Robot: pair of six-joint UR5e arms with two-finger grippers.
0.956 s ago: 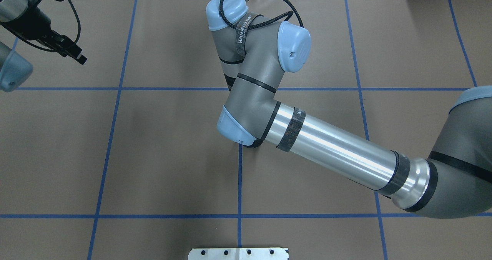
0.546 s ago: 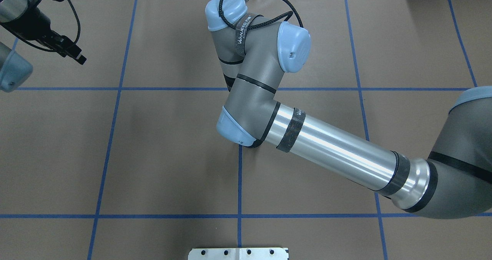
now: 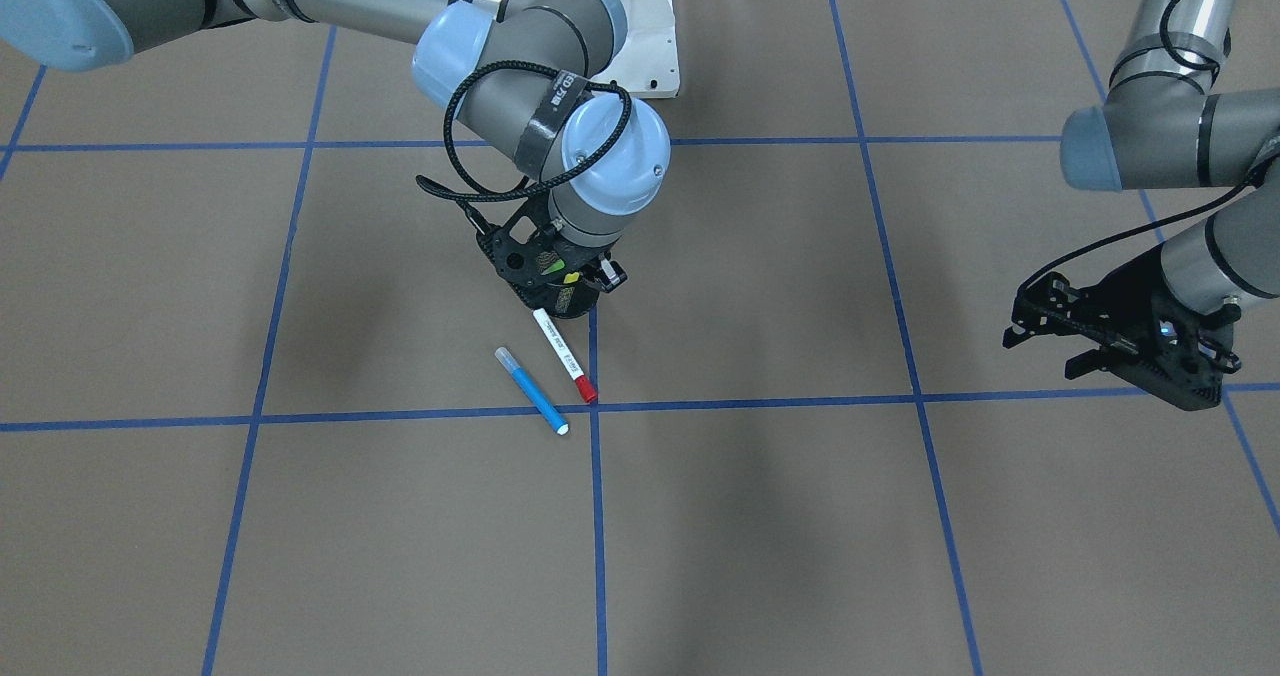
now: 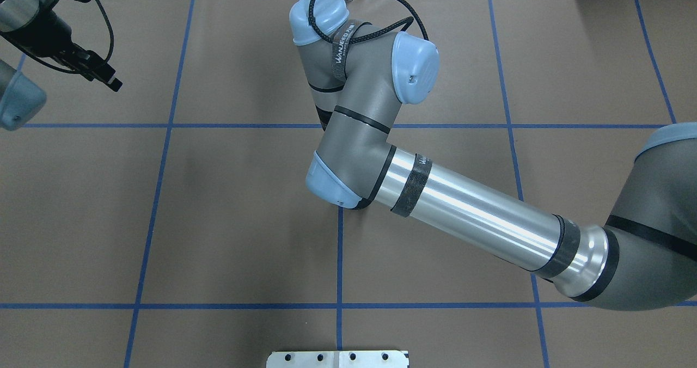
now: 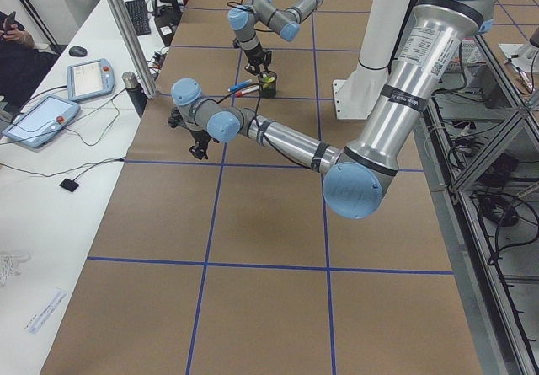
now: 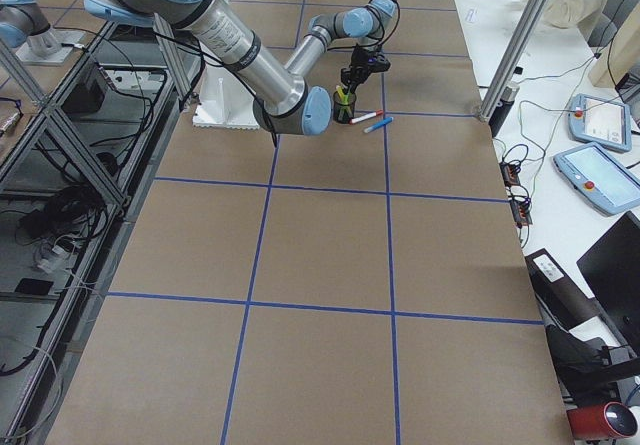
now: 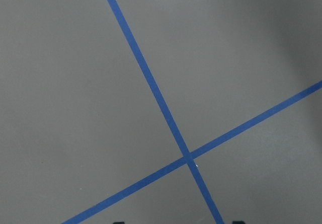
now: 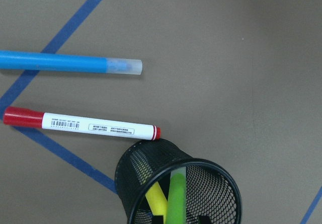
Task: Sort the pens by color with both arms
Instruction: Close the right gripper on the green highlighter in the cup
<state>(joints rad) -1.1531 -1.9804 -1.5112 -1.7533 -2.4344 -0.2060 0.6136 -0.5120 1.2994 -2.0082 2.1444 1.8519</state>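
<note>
The blue pen (image 3: 531, 390) with a clear cap and the white-barrelled pen with red ends (image 3: 563, 355) lie side by side on the brown table. They also show in the right wrist view, blue (image 8: 65, 63) and white (image 8: 88, 126). The lime green highlighter (image 8: 176, 196) and the yellow highlighter (image 8: 155, 196) stand in the black mesh cup (image 8: 151, 163). My right gripper (image 3: 560, 281) hovers open right over the cup (image 3: 565, 301), holding nothing. My left gripper (image 3: 1045, 346) is open and empty, far off to the side above bare table, and also shows in the overhead view (image 4: 111, 82).
Blue tape lines (image 7: 151, 83) divide the brown table into squares. The white bolted pedestal (image 3: 625, 16) stands behind the cup. The right arm's forearm (image 4: 474, 221) stretches across the table's middle and hides the cup and pens in the overhead view.
The right arm's wrist has shifted very slightly to the left and down in the overhead view. The left arm has hardly moved.
</note>
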